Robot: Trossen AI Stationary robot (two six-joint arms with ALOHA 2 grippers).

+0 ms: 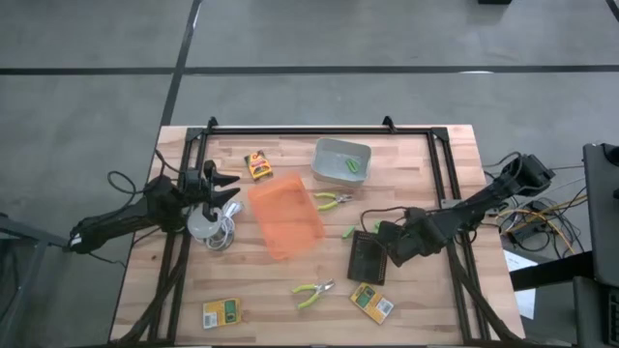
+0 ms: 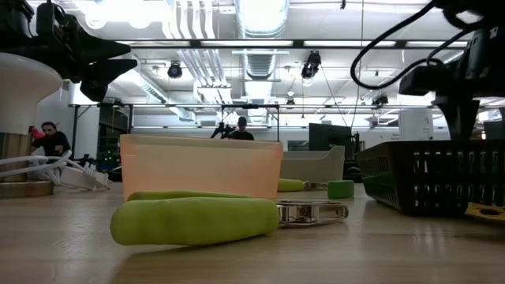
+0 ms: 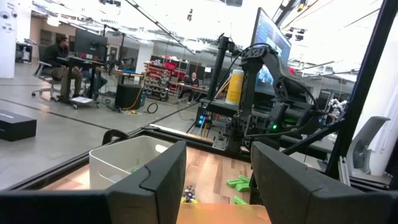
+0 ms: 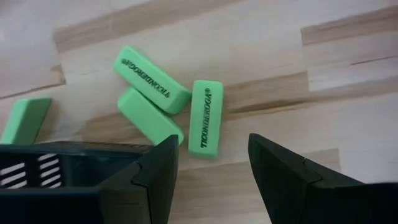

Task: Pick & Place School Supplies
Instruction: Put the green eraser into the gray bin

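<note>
Progress early: right gripper spread, empty, green erasers just ahead of its jaws beside black basket. Left gripper spread, idle. Pliers, boxes unplaced.

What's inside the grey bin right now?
In the high view the grey bin holds two green erasers near its right wall. The rest of its floor looks bare. The left wrist view looks into its open top, and some green shows inside there.

From my seat, bare wood opens at 6 o'clock of the orange bin; the black basket blocks 3 o'clock, and the grey bin crowds 1 o'clock.
</note>
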